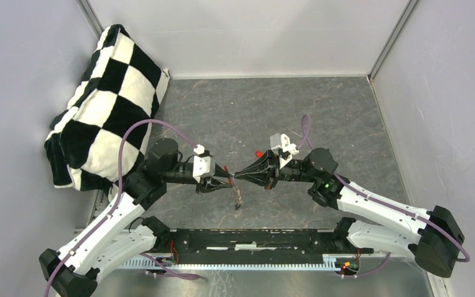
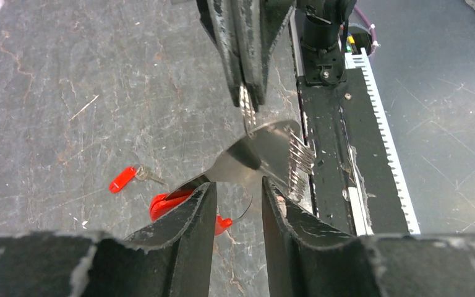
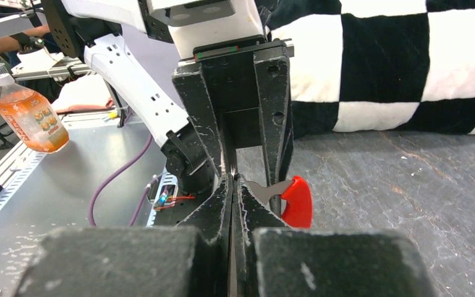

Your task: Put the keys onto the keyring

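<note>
The two grippers meet tip to tip above the middle of the table. My right gripper [image 1: 236, 176] [image 3: 232, 179] is shut on a thin metal edge of the keyring [image 2: 266, 148], whose red band [image 3: 298, 199] sticks out beside its fingers. The grey toothed part [image 1: 237, 197] hangs below. My left gripper [image 1: 227, 177] [image 2: 238, 184] stands open, its fingertips right at the keyring's metal plate, the red band [image 2: 164, 203] behind its left finger. One key with a red head [image 2: 124, 179] [image 1: 258, 153] lies loose on the table.
A black-and-white checked cushion [image 1: 108, 105] fills the back left corner. A black rail [image 1: 247, 241] runs along the near edge. Off the table, an orange drink bottle [image 3: 31, 117] stands on a metal surface. Grey walls close in three sides.
</note>
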Robot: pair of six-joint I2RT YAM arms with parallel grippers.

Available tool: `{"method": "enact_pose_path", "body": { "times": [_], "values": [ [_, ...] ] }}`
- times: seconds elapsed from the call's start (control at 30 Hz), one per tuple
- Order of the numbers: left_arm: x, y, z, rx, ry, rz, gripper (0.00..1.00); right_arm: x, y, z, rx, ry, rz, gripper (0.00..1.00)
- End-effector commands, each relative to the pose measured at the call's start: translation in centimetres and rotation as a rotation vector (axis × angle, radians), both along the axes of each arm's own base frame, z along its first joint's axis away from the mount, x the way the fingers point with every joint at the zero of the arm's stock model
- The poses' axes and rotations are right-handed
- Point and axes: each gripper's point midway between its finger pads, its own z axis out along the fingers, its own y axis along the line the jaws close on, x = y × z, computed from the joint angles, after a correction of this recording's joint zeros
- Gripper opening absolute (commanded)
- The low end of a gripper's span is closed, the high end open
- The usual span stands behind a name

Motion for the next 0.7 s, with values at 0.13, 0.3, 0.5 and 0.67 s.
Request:
{"method": "enact_pose_path", "body": {
  "times": [0.13,0.3,0.5,0.67],
  "values": [
    [-0.6,-1.4,4.2,-0.128,0.031,-0.062,0.38,-0.4,-0.3,1.8,0.119,0.003,0.014,0.01],
    [-1.3,-1.5,4.7,-0.144,0.048,-0.095,0.38,-0.4,-0.3,1.5,0.142,0.022,0.015,0.01],
    [-1.6,-1.6,5.1,-0.157,0.062,-0.116,0.36,-0.4,-0.2,1.5,0.163,0.042,0.018,0.01],
    [-1.3,-1.4,5.2,-0.151,0.017,-0.099,0.35,-0.2,0.1,0.6,0.121,0.055,0.012,0.01]
  ]
}}
